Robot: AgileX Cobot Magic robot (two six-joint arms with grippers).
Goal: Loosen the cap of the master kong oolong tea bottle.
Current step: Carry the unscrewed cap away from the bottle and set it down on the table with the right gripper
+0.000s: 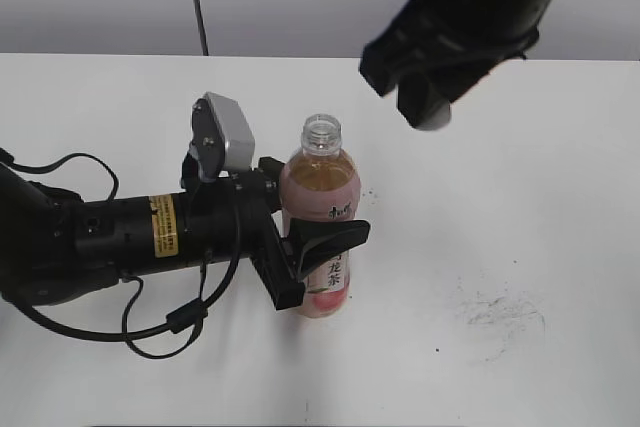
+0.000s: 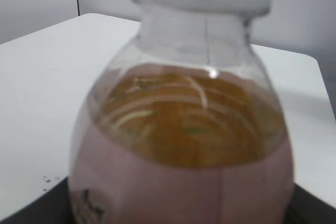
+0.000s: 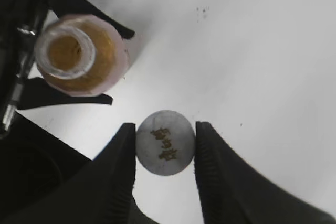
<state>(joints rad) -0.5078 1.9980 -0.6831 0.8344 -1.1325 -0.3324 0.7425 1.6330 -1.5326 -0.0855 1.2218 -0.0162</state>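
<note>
The master kong oolong tea bottle (image 1: 322,217) stands upright on the white table with its neck open and no cap on it. My left gripper (image 1: 325,242) is shut on the bottle's pink-labelled body; the bottle fills the left wrist view (image 2: 184,145). My right gripper (image 3: 165,142) is shut on the cap (image 3: 165,142), a grey-white disc with dark print, held in the air up and to the right of the bottle. In the exterior view the right gripper (image 1: 430,112) hangs high, with the cap (image 1: 435,123) just showing at its tip. The bottle's open mouth (image 3: 65,53) shows in the right wrist view.
The white table (image 1: 520,207) has dark scuff marks (image 1: 500,312) at the right front and small specks near the bottle. A black cable (image 1: 150,332) loops by the left arm. A grey wall stands behind the table's far edge.
</note>
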